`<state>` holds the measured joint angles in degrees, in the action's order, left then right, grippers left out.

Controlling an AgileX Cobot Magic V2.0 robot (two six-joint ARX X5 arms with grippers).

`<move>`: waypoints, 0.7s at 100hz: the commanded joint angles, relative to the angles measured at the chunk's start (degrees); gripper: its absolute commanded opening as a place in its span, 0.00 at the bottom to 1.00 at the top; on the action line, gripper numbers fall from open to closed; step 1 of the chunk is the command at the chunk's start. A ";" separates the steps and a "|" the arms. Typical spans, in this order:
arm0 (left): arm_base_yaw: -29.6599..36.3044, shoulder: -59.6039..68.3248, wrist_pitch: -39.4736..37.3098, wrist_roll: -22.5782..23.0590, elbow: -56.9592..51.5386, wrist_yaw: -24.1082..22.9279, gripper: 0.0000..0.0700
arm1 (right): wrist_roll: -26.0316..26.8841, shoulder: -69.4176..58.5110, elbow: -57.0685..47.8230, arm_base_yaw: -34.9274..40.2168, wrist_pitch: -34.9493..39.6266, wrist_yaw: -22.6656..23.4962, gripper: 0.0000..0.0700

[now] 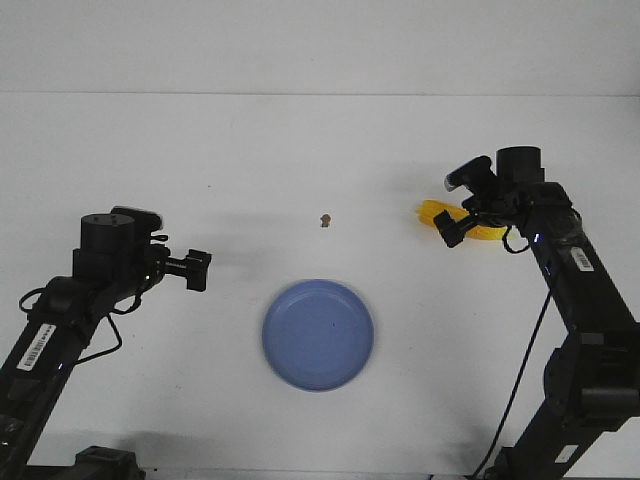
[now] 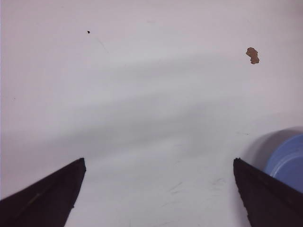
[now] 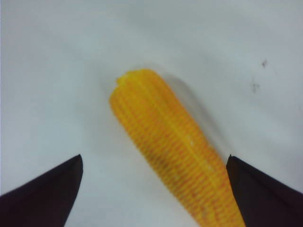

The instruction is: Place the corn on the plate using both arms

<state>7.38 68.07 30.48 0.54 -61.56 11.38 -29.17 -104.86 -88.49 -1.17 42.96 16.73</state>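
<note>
The yellow corn [image 1: 436, 213] lies on the white table at the right, partly hidden behind my right gripper [image 1: 455, 228]. In the right wrist view the corn [image 3: 170, 142] lies slanted between the open fingers, nearer one of them, and the gripper [image 3: 154, 163] is not closed on it. The blue-lavender plate [image 1: 318, 335] sits empty at the front centre. My left gripper [image 1: 200, 270] is open and empty, left of the plate and apart from it. In the left wrist view the left gripper [image 2: 160, 163] is open over bare table, with the plate's rim [image 2: 289, 161] beside one finger.
A tiny brown speck [image 1: 325, 220] lies on the table beyond the plate; it also shows in the left wrist view [image 2: 253, 55]. The table's far edge meets a white wall. Black cables trail from both arms.
</note>
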 commanded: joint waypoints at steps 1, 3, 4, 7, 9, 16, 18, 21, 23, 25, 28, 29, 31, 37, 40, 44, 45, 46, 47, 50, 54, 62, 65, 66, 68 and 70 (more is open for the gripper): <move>0.13 0.55 -0.15 -0.15 -0.74 0.07 0.91 | -1.11 -1.60 -1.55 0.02 -1.07 0.17 0.91; 0.13 0.55 -0.15 -0.15 -0.74 0.07 0.91 | -1.09 -1.88 -1.55 0.02 -1.36 0.22 0.91; 0.13 0.55 -0.15 -0.15 -0.74 0.07 0.91 | -1.07 -2.05 -1.55 0.02 -1.46 0.22 0.91; 0.13 0.55 -0.15 -0.15 -0.74 0.07 0.91 | -1.11 -2.47 -1.55 0.02 -1.77 0.17 0.91; 0.13 0.55 -0.15 -0.15 -0.74 0.07 0.91 | -1.09 -2.82 -1.55 0.00 -1.99 0.17 0.91; 0.13 0.55 -0.15 -0.17 -0.74 0.07 0.91 | -1.07 -4.09 -1.55 -0.09 -2.97 0.20 0.91; 0.13 0.55 -0.15 -0.17 -0.74 0.07 0.91 | -1.07 -4.42 -1.55 -0.09 -3.15 0.13 0.91; 0.13 0.55 -0.13 -0.17 -0.74 0.07 0.91 | -1.05 -5.09 -1.55 -0.15 -3.63 0.17 0.91; 0.13 0.55 -0.13 -0.17 -0.74 0.07 0.91 | -1.05 -5.44 -1.55 -0.20 -3.82 0.17 0.91; 0.13 0.55 -0.13 -0.20 -0.74 0.07 0.91 | -1.05 -5.86 -1.55 -0.26 -3.98 0.20 0.91; 0.13 0.55 -0.11 -0.20 -0.74 0.07 0.91 | -1.03 -6.36 -1.55 -0.37 -4.13 0.11 0.91; 0.13 0.55 -0.11 -0.22 -0.74 0.07 0.91 | -1.01 -6.58 -1.55 -0.37 -4.22 0.11 0.91; 0.13 0.55 -0.09 -0.24 -0.74 0.07 0.91 | -0.85 -6.93 -1.55 -0.39 -4.39 0.07 0.91; 0.13 0.55 -0.07 -0.50 -0.74 0.07 0.91 | -0.83 -8.00 -1.55 -0.42 -4.61 -0.31 0.91; 0.13 0.55 -0.04 -0.63 -0.74 0.07 0.91 | -0.79 -8.57 -1.55 -0.44 -4.63 -0.35 0.90; 0.13 0.55 -0.02 -0.79 -0.74 0.07 0.91 | -0.57 -9.09 -1.55 -0.48 -4.52 -0.33 0.88; 0.13 0.55 -0.02 -0.79 -0.74 0.07 0.91 | -0.55 -9.29 -1.55 -0.48 -4.48 -0.35 0.87; 0.13 0.55 -0.02 -0.81 -0.74 0.07 0.91 | -0.50 -9.44 -1.55 -0.50 -4.46 -0.33 0.85; 0.13 0.55 0.00 -0.81 -0.74 0.07 0.91 | -0.46 -9.60 -1.55 -0.52 -4.44 -0.35 0.84; 0.13 0.55 0.04 -0.81 -0.74 0.07 0.91 | -0.39 -9.84 -1.53 -0.59 -4.17 -0.35 0.78; 0.13 0.55 0.15 -0.81 -0.74 0.07 0.91 | -0.31 -10.14 -1.53 -0.70 -3.82 -0.33 0.65; 0.13 0.55 0.59 -0.81 -0.74 0.07 0.91 | -0.20 -10.45 -1.53 -0.68 -3.34 -0.24 0.25; 0.13 0.55 0.79 -0.79 -0.74 0.07 0.91 | -0.20 -10.45 -1.53 -0.68 -3.17 -0.20 0.12; 0.13 0.55 0.83 -0.79 -0.74 0.07 0.91 | -0.20 -10.45 -1.53 -0.68 -3.10 -0.20 0.09; 0.13 0.55 0.96 -0.79 -0.74 0.07 0.91 | -0.20 -10.38 -1.53 -0.68 -2.99 -0.17 0.06; 0.13 0.55 1.03 -0.79 -0.74 0.07 0.91 | -0.20 -10.29 -1.55 -0.68 -2.71 -0.17 0.06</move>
<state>7.38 68.07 31.29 0.10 -61.56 11.38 -29.69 -113.45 -88.64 -1.74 39.81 16.43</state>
